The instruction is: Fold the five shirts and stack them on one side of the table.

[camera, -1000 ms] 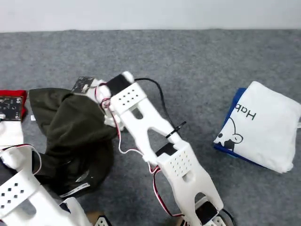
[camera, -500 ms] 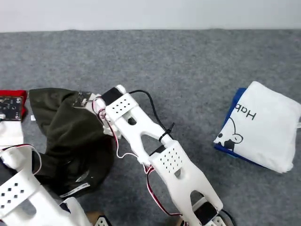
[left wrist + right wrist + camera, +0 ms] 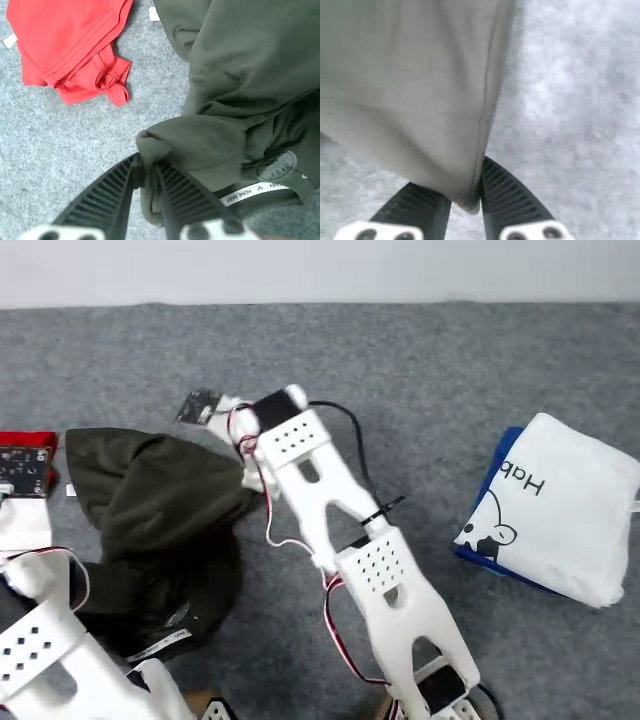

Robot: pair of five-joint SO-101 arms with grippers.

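Green shirt [image 3: 160,510] pinched from both sides, bunched by the table's [image 3: 400,370] left edge

Left gripper [image 3: 147,172] clamps a thick fold, right gripper [image 3: 470,197] just a hem edge. We reckon that thin bite could slip, or a pull could snag the red shirt [image 3: 65,45]. Writing: a printed neck label [image 3: 250,192], plus black lettering on the white shirt [image 3: 565,510] at the right edge.

**White shells, black ribbed fingers**

The right arm [image 3: 330,510] and left arm [image 3: 40,650] are white plastic, with grids of small holes. Black servos, red-and-white wires, a black cable and a small circuit board [image 3: 203,405] show. The left hand [image 3: 147,167] and right hand [image 3: 465,195] have black ridged fingers [image 3: 185,195] on white bases.
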